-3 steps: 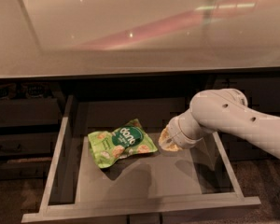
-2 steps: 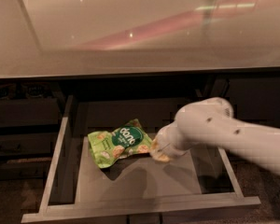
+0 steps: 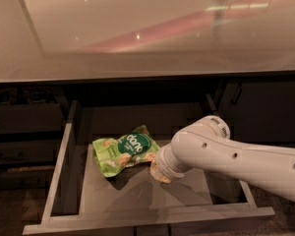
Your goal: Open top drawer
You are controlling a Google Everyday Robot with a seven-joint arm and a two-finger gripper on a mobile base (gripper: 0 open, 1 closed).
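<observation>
The top drawer [image 3: 59, 166] stands pulled out toward me, with pale grey rim and sides; its dark front and handle are out of view below the near rim. A green snack bag [image 3: 123, 151] lies on the drawer floor, left of centre. My white arm [image 3: 236, 161] reaches in from the right, over the drawer's right half. The gripper [image 3: 159, 172] is at the arm's end, low inside the drawer, just right of the bag and close to its edge.
A glossy pale countertop [image 3: 137, 28] overhangs the drawer. Narrower dark drawers [image 3: 24, 117] are stacked at the left. A dark cabinet door [image 3: 265, 112] is at the right. The drawer floor in front of the bag is bare.
The arm has swung left and forward, bringing the gripper from the drawer's right part up beside the bag. The bag and the drawer have not moved.
</observation>
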